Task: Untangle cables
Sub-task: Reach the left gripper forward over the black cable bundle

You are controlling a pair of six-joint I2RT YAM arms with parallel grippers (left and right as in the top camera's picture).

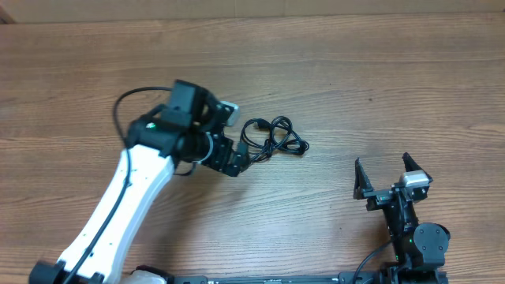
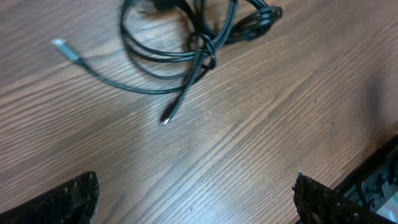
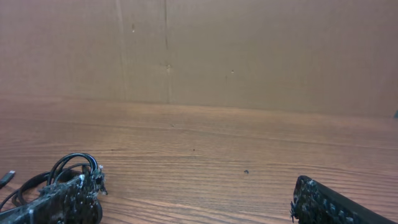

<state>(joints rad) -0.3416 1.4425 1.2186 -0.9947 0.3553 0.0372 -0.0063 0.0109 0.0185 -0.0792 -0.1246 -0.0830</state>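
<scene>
Left hand spread wide, cables cropped at top

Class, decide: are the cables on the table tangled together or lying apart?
Tangled. The cables cross and loop through one another in one bunch; only two plug ends trail free.

No text, label, brand, number or sign is showing legibly in any of the views. Nothing readable is appearing on the cables or on the tabletop.
</scene>
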